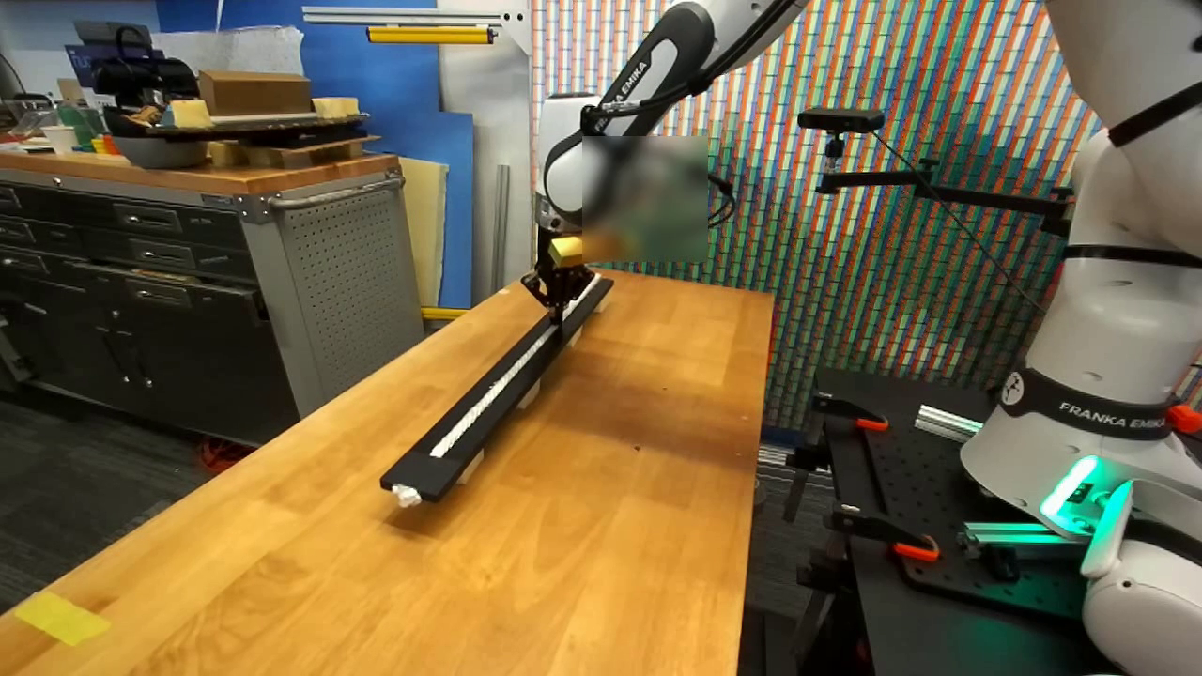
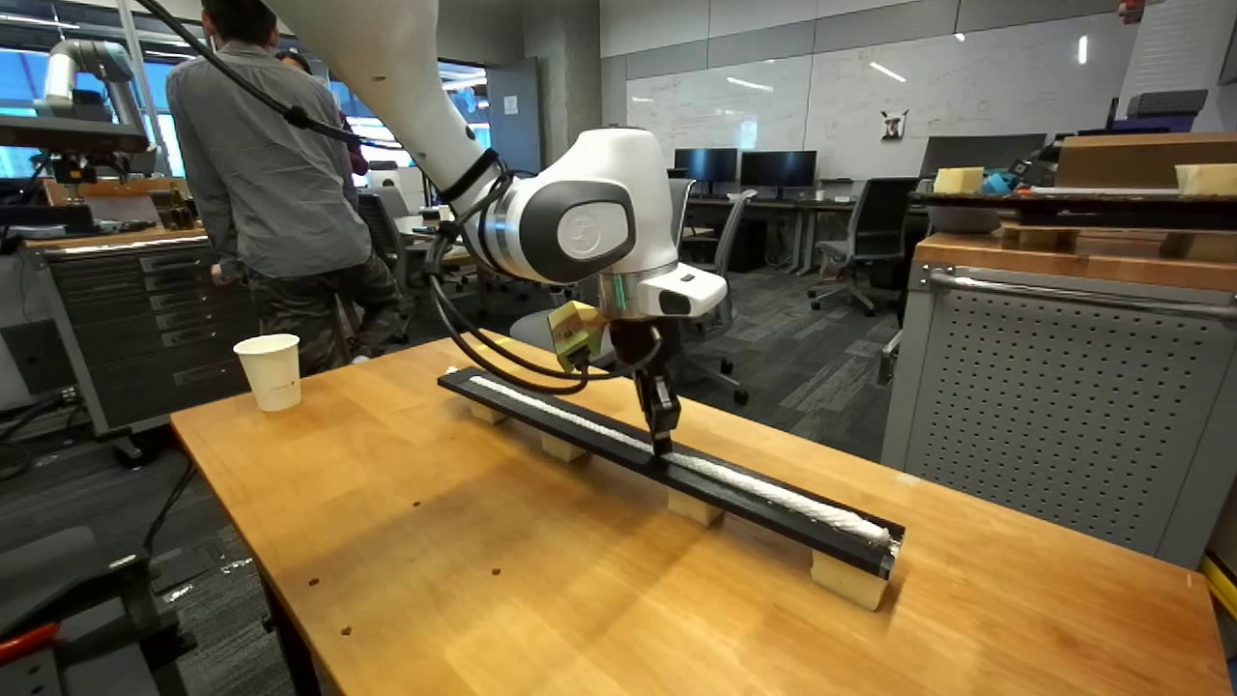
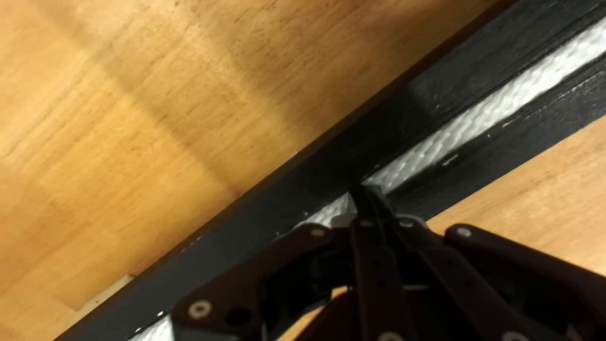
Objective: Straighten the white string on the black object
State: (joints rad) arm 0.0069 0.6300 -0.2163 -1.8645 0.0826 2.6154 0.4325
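Pointing down with its tips closed together and nothing visible between them, the gripper [image 3: 368, 192] stands over the white string [image 2: 773, 491] about midway along the black rail [image 2: 720, 491] and seems to touch the string; the wrist view shows the string on both sides of the tips, lying along the rail's length; in both exterior views it runs as one straight line along nearly all of the rail, so the straightening looks all but done; what is left, I judge, is at most a last smoothing press and then lifting away; the short stretch under the tips is hidden, and I cannot tell whether the white tuft [image 1: 407, 496] at an end of the rail belongs to the string; wooden blocks [image 2: 848, 582] hold the rail just above the wooden tabletop [image 2: 406, 541], which also carries a paper cup [image 2: 270, 372] and a strip of yellow tape [image 1: 62, 617]; beyond it are a drawer cabinet [image 1: 188, 300], a brightly patterned wall [image 1: 901, 56], a person [image 2: 275, 174] with back turned, office chairs [image 2: 882, 217] and a whiteboard [image 2: 850, 106].
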